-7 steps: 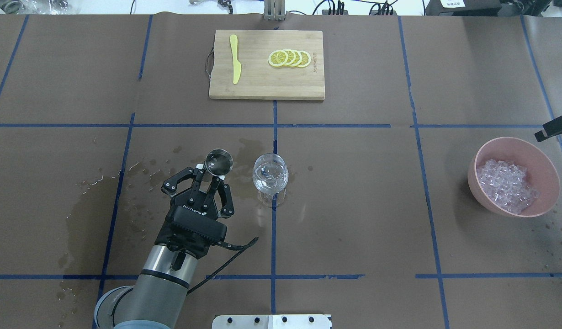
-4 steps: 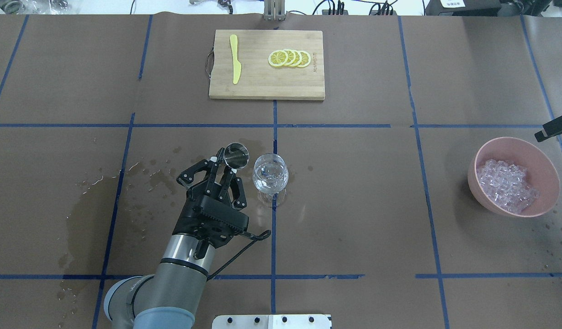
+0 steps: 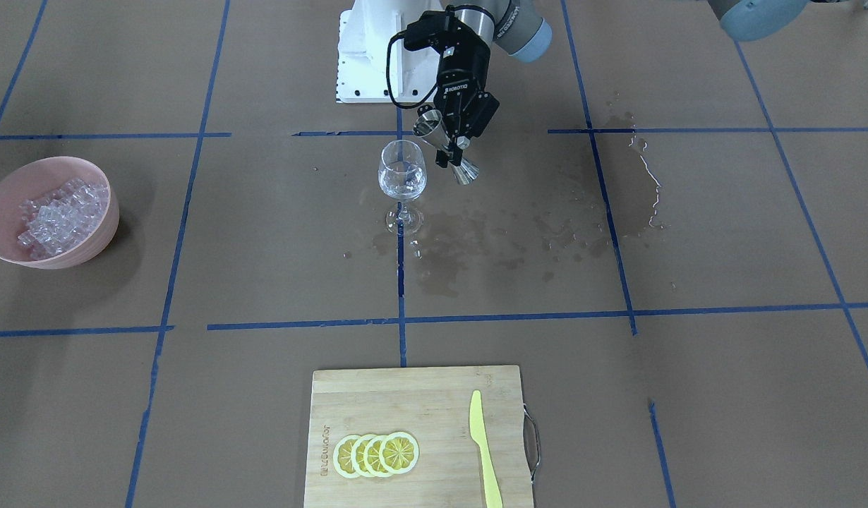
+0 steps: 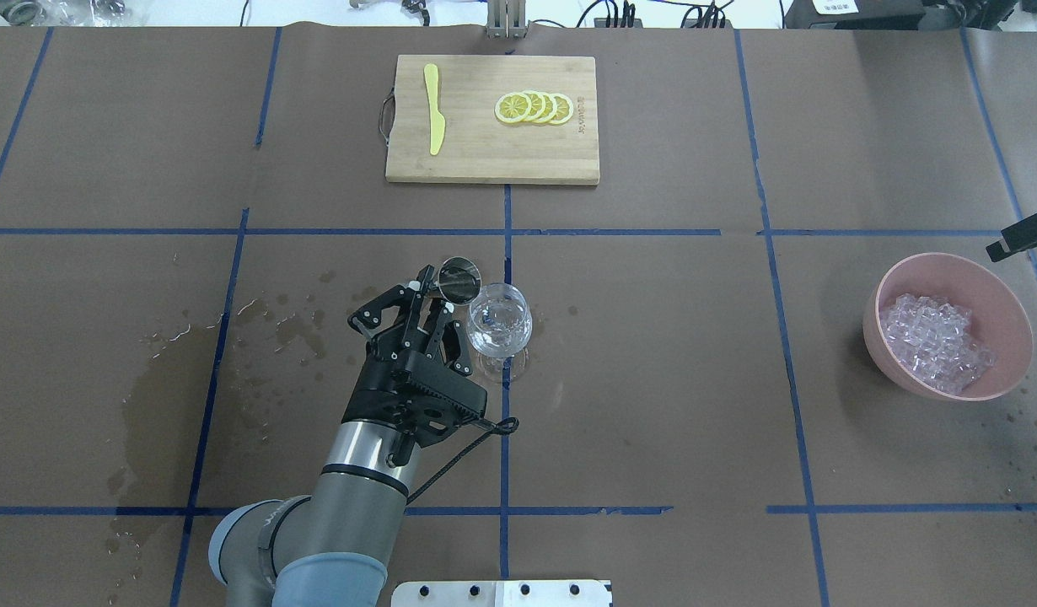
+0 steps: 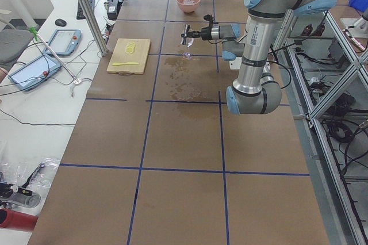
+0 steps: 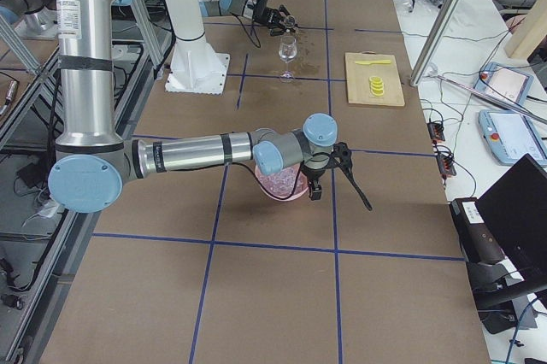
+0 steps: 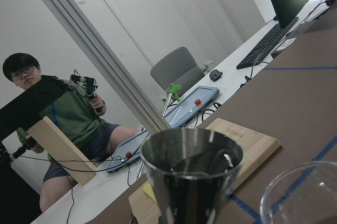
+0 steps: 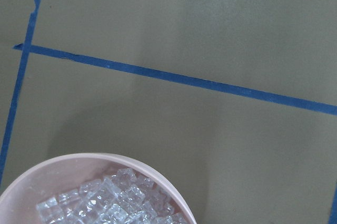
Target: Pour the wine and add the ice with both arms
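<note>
My left gripper [image 4: 434, 297] is shut on a steel jigger [image 4: 460, 280], held just left of the wine glass [image 4: 499, 319]. In the front view the jigger [image 3: 444, 152] leans its mouth toward the glass [image 3: 402, 173]. A little clear wine [image 4: 497, 327] lies in the glass. In the left wrist view the jigger [image 7: 192, 176] fills the middle, with the glass rim [image 7: 300, 192] at lower right. The ice [image 4: 936, 341] is heaped in a pink bowl [image 4: 873, 303] at far right. My right gripper [image 6: 316, 183] hangs over that bowl; it is open.
A bamboo cutting board [image 4: 491, 164] at the far side carries lemon slices [image 4: 535, 108] and a yellow knife [image 4: 434, 110]. Dark wet stains [image 4: 164, 379] spread over the paper left of the glass. A seated person [image 7: 58, 124] shows beyond the table's far edge.
My left gripper has carried the jigger to the right and slightly forward, up against the wine glass's rim. The bowl, ice and board have not moved.
</note>
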You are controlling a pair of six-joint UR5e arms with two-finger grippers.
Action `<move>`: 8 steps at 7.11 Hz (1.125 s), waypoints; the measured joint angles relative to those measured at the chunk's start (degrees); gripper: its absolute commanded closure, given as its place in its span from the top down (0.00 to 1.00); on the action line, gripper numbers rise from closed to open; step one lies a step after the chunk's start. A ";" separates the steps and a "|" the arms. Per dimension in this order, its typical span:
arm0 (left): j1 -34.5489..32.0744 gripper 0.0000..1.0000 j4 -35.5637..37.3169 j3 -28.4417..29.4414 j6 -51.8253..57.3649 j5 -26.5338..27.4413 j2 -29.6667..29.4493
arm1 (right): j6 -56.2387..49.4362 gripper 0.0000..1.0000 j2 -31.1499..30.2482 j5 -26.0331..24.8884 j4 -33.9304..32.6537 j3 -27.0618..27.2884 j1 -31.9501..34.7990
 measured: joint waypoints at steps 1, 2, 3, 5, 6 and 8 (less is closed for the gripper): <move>-0.08 0.00 0.94 0.07 3.60 0.00 -0.42 | 0.00 1.00 0.07 0.00 0.00 -0.02 0.00; -0.27 0.00 1.34 0.05 7.58 0.03 -0.70 | 0.02 1.00 0.18 0.00 0.00 -0.06 -0.03; -0.57 0.00 1.49 -0.02 12.25 0.10 -0.90 | 0.06 1.00 0.31 0.00 0.00 -0.07 -0.04; -0.87 0.00 1.61 0.00 19.89 0.20 -1.00 | 0.22 1.00 0.42 0.00 0.00 0.10 -0.01; -1.02 0.00 1.64 -0.06 24.12 0.27 -1.02 | 0.30 1.00 0.45 0.00 0.00 0.15 0.00; -1.41 0.00 1.63 -0.17 30.57 0.42 -1.00 | 0.33 1.00 0.45 0.00 0.00 0.07 0.00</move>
